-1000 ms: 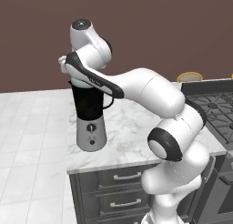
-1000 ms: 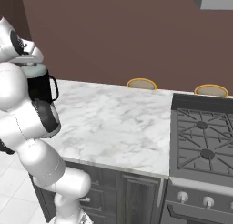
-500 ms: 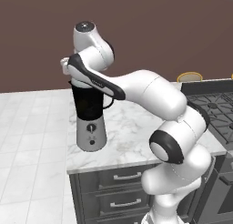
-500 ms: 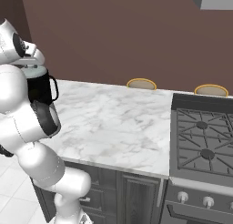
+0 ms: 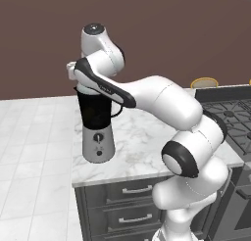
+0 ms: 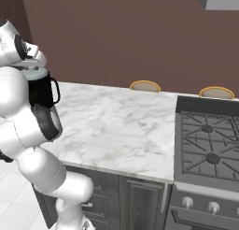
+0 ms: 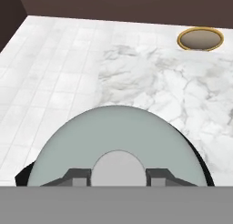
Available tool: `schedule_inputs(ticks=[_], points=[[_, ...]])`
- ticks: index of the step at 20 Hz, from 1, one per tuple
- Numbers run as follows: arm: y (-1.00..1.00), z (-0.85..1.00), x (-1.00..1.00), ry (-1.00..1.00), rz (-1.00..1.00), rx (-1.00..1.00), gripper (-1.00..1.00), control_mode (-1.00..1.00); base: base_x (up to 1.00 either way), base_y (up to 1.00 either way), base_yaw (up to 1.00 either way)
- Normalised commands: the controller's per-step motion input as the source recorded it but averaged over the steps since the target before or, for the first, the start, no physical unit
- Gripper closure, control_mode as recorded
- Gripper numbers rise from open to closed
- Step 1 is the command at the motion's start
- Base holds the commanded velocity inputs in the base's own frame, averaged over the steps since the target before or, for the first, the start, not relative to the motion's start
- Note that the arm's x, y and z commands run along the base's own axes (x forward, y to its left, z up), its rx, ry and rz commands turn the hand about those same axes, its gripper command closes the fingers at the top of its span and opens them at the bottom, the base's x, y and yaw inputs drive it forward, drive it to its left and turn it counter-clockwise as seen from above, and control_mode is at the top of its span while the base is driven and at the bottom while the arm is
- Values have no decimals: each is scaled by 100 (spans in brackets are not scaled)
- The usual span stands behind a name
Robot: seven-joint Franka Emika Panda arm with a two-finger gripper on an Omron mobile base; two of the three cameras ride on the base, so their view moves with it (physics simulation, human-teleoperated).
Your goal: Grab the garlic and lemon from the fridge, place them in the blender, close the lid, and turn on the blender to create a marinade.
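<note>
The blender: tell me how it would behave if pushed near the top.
The dark blender jar on its tapered silver base looks tall and narrow-footed, so it would probably tip rather than slide. It stands near the marble counter edge, so it could fall.

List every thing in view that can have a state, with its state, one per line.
hand: shut on the lid's knob, right above the jar.
lid: on top of the blender jar, knob between the fingertips.
blender: upright on the marble counter, jar covered.
stove: no flame on the burners.
drawers: closed.
</note>
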Motion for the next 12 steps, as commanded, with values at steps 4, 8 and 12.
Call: schedule_inputs(ticks=[4,8,12], points=[[0,-1,0,0,0,0,-100,-100,0,0,0],[0,0,0,0,0,0,-100,-100,0,0,0],[0,0,0,-1,0,0,-100,-100,0,0,0]])
